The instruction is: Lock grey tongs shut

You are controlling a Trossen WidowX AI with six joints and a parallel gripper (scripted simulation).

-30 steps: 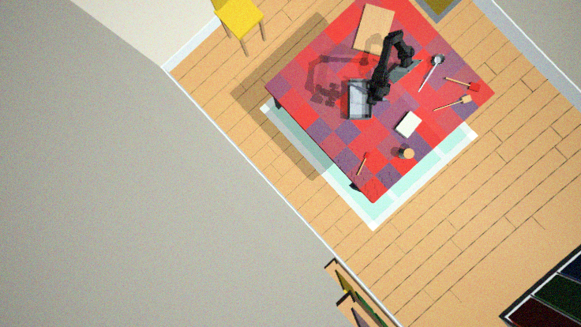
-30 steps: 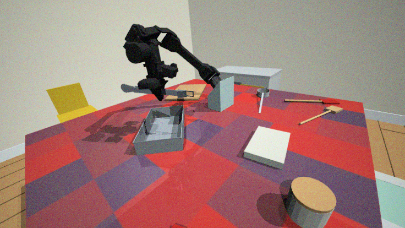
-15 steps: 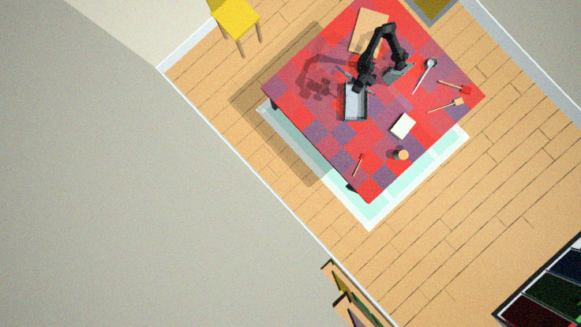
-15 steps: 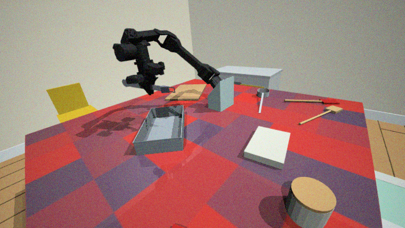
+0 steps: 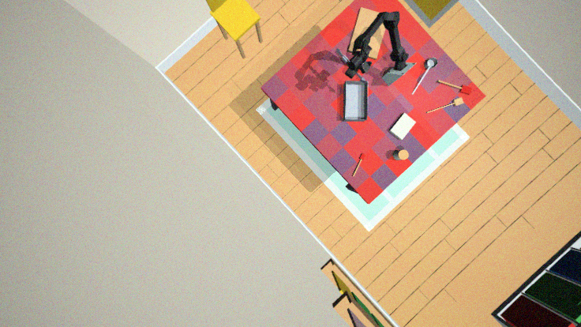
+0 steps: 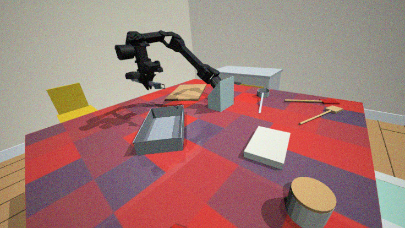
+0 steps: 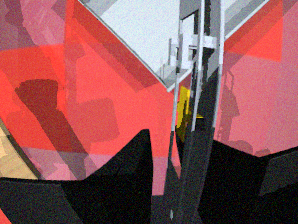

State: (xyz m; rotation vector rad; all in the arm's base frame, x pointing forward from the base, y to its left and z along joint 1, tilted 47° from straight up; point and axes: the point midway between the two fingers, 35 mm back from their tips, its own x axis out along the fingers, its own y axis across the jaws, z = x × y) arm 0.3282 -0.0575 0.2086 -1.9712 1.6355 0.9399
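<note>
My gripper (image 5: 354,69) (image 6: 148,85) (image 7: 162,135) is shut on the grey tongs (image 5: 344,56) (image 6: 157,85) (image 7: 218,75). It holds them in the air, clear of the table, roughly level in the exterior view. In the wrist view their arms run close together, with a small yellow part between them. Whether the lock has caught cannot be told. The roasting tin (image 5: 355,118) (image 6: 158,146) (image 7: 135,25) stands on the table beside and below the gripper. The wooden board (image 5: 362,22) (image 6: 195,88) (image 7: 12,157) lies flat behind it, partly under the arm in the top view.
The robot's grey base block (image 5: 391,77) (image 6: 220,95) stands beside the board. A long-handled round pan (image 5: 431,62) (image 6: 263,92), two long-handled tools, a white block (image 5: 402,125) (image 6: 268,144) and a wooden-lidded jar (image 5: 402,154) (image 6: 312,195) are elsewhere on the table.
</note>
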